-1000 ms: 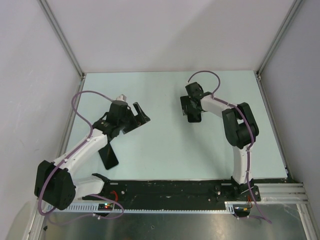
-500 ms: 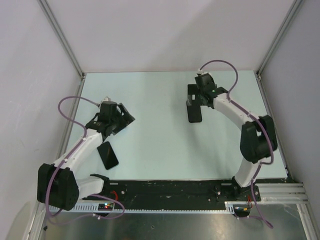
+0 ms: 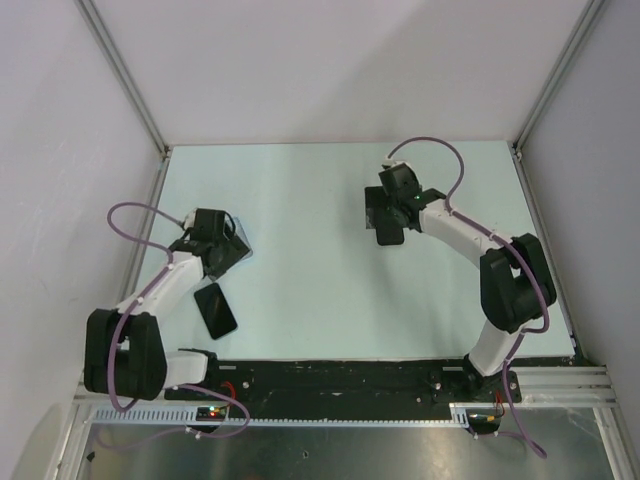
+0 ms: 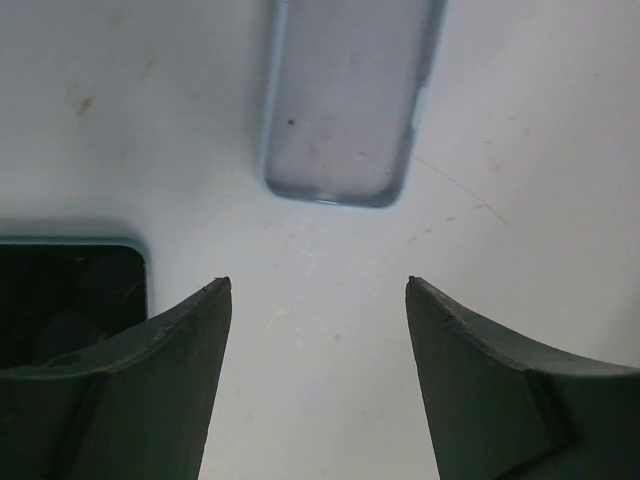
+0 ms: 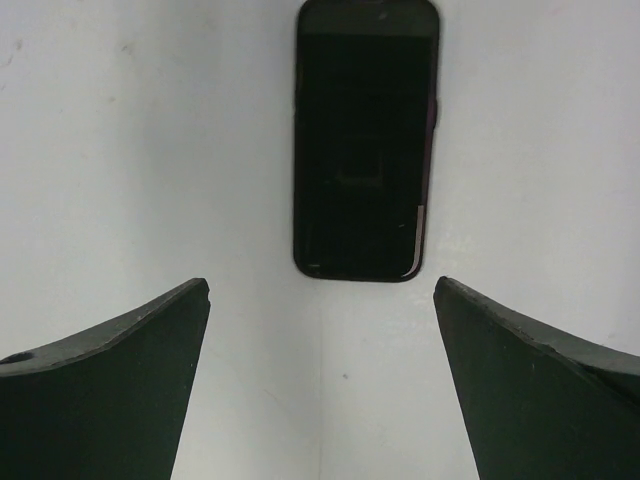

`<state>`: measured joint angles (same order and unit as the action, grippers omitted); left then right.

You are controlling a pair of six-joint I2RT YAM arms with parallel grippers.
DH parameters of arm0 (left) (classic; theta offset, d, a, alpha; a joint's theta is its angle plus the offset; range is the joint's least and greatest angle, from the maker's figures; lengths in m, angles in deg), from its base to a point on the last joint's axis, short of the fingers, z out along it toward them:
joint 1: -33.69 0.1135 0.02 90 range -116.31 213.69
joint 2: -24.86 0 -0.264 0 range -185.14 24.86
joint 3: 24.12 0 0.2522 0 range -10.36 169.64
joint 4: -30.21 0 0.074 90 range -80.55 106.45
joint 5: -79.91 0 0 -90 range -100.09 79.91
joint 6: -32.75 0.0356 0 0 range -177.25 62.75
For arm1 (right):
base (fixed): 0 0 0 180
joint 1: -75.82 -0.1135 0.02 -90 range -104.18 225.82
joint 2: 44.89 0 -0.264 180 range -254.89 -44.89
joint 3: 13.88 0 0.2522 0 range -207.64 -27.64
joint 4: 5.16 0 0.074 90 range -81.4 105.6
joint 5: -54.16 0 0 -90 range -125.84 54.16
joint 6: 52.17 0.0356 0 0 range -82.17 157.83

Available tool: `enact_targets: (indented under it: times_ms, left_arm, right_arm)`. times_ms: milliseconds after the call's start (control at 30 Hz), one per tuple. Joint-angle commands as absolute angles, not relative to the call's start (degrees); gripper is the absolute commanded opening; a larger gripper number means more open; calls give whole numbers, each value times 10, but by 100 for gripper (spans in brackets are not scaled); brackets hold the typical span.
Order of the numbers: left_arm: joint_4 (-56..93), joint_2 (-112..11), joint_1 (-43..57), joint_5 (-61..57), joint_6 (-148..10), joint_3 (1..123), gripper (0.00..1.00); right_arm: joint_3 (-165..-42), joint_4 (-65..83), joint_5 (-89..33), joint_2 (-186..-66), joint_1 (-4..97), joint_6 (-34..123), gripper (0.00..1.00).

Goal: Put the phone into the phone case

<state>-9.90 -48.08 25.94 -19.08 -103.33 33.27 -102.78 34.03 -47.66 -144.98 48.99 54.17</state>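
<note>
The phone case (image 4: 345, 100) is an empty translucent pale-blue rounded rectangle lying flat on the table. It also shows in the top view (image 3: 242, 241). My left gripper (image 4: 318, 282) is open and empty just short of the case's near end, hovering at the left (image 3: 231, 250). The phone (image 5: 366, 140) is a black slab lying flat, seen in the top view (image 3: 390, 234) at centre right. My right gripper (image 5: 322, 282) is open and empty just short of the phone's near end, seen from above (image 3: 392, 211).
A second dark slab with a pale teal rim (image 4: 65, 300) (image 3: 216, 310) lies beside my left finger; it shows near the left arm. White walls and metal frame posts (image 3: 125, 80) enclose the pale table (image 3: 310, 290). A black rail (image 3: 350, 378) runs along the near edge.
My left gripper has pulled back to the left and lower, uncovering only an edge of the pale-blue case. My right gripper swung up and then came back over the phone's near end while its elbow moved right.
</note>
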Motion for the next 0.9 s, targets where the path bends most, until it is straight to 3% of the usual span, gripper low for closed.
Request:
enact_targets:
  times_ms: [0, 100, 300, 433, 867]
  left_arm:
    - [-126, -467, 279, -248, -1036, 317, 74]
    - [-134, -446, 298, -255, -1052, 277, 76]
    - [-149, -365, 316, -273, -1075, 196, 93]
    - [-166, -323, 319, -292, -1086, 170, 98]
    - [-186, -355, 320, -320, -1083, 165, 100]
  right_arm:
    - [-1019, 314, -464, -1436, 456, 553, 99]
    - [-1018, 306, -452, -1438, 442, 555, 100]
    - [-1016, 301, -436, -1433, 437, 554, 99]
    - [-1009, 293, -425, -1426, 438, 554, 99]
    - [-977, 272, -397, -1395, 458, 556, 99]
